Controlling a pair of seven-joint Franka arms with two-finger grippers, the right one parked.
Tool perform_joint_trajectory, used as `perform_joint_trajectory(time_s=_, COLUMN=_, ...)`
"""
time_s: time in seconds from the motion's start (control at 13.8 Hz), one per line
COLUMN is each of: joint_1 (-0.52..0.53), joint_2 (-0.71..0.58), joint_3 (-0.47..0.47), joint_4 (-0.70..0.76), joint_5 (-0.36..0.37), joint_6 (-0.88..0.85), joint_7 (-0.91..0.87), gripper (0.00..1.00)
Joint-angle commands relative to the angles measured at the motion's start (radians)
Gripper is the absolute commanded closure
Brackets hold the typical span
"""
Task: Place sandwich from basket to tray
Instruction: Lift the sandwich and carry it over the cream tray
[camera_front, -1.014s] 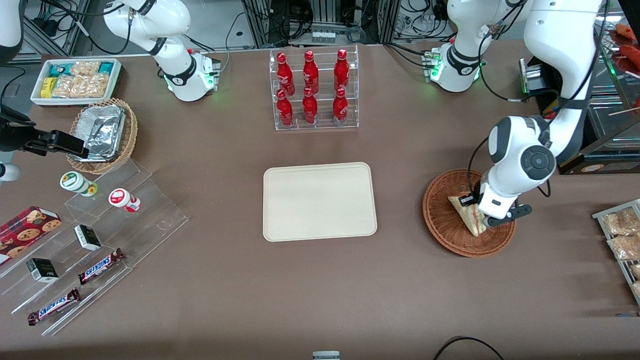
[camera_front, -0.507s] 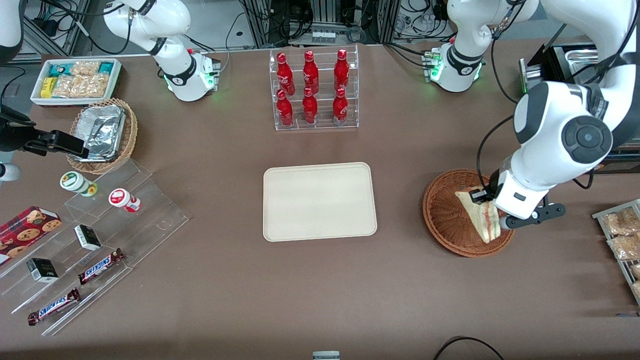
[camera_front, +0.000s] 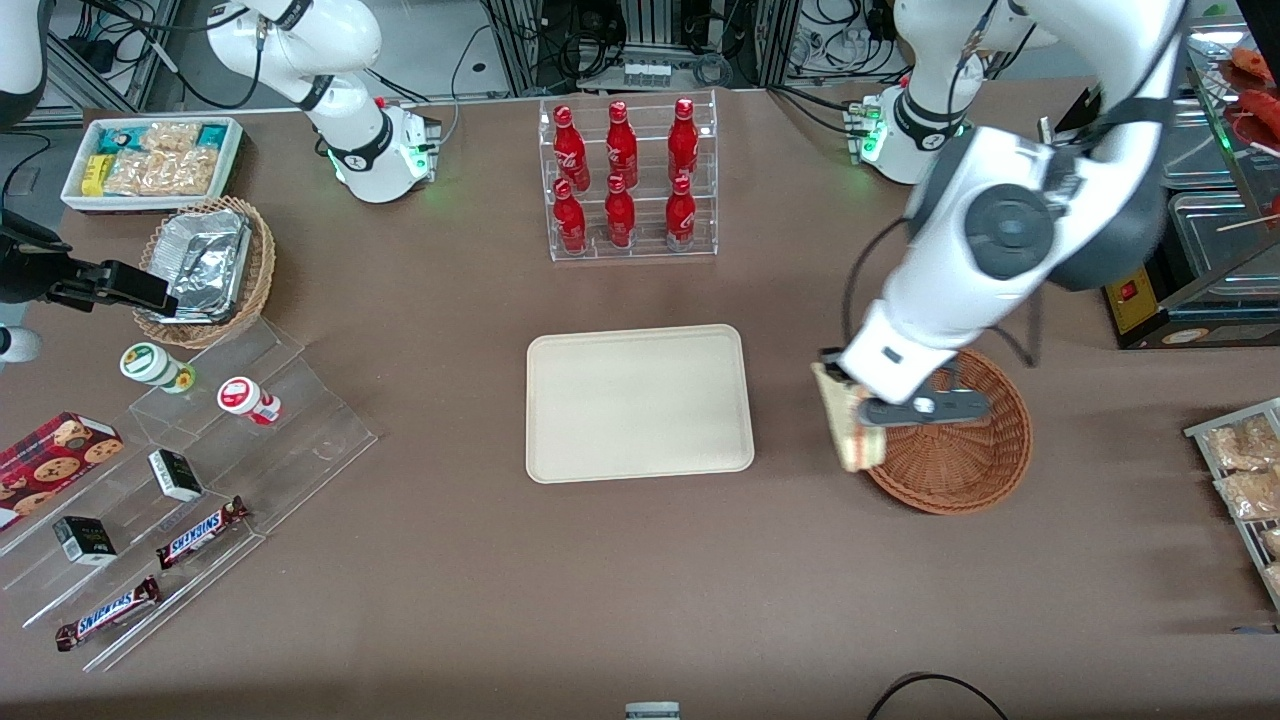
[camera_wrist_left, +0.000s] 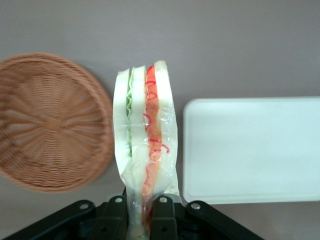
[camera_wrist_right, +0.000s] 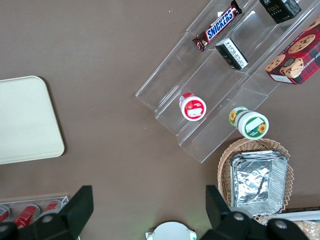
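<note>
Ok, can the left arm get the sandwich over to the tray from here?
Probably yes: the claw holds the sandwich at the basket edge, with only bare table before the tray.

Wrapped sandwich (camera_wrist_left: 144, 135) held aloft between empty basket (camera_front: 965, 450), bare tray (camera_front: 640, 402)
</note>
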Motion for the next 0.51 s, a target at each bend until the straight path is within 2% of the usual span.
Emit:
perform_joint_trajectory(time_s=0.0, joint_1=-0.118, joint_2=0.113, joint_3=0.006, joint_4=0.117, joint_5=0.024, joint_6=-0.02, joint_7=-0.054, gripper=1.0)
perform_joint_trajectory(time_s=0.43, joint_1=-0.273, joint_2=0.296, joint_3=0.008, joint_4=0.232, joint_5=0.076, joint_6=-0.014, joint_7=-0.209, gripper=1.0)
